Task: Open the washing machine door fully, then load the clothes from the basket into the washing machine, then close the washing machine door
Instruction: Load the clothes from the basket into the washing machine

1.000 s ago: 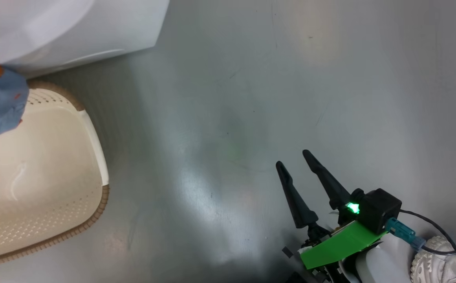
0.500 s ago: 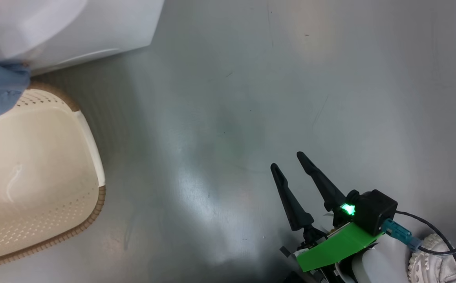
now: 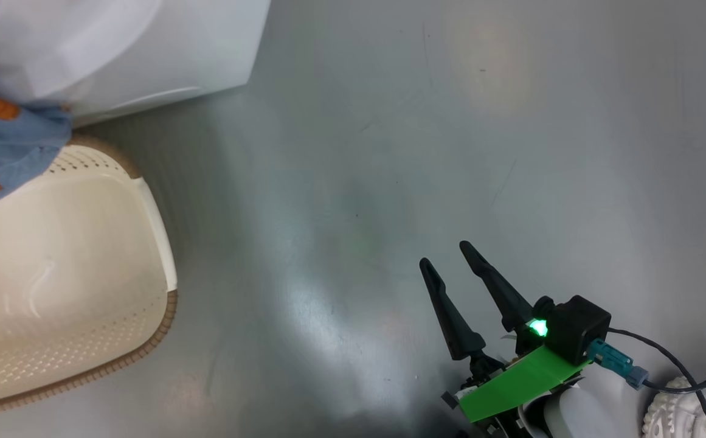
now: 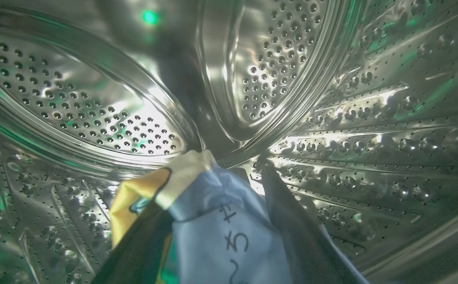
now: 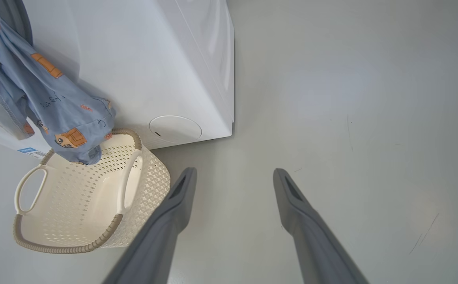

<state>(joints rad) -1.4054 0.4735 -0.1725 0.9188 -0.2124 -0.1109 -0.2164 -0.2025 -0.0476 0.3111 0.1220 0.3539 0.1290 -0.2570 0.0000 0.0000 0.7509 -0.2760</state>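
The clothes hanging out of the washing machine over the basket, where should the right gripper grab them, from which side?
Probably the bunched lower end of the clothes, above the basket: it dangles before the washing machine front, so the open right gripper could pinch it from the floor side.

My right gripper (image 3: pixel 444 253) sits well right of the basket (image 5: pixel 150 185). The basket stands before the washing machine (image 5: pixel 154 59), with the clothes (image 5: pixel 55 98) hanging from it over the rim.
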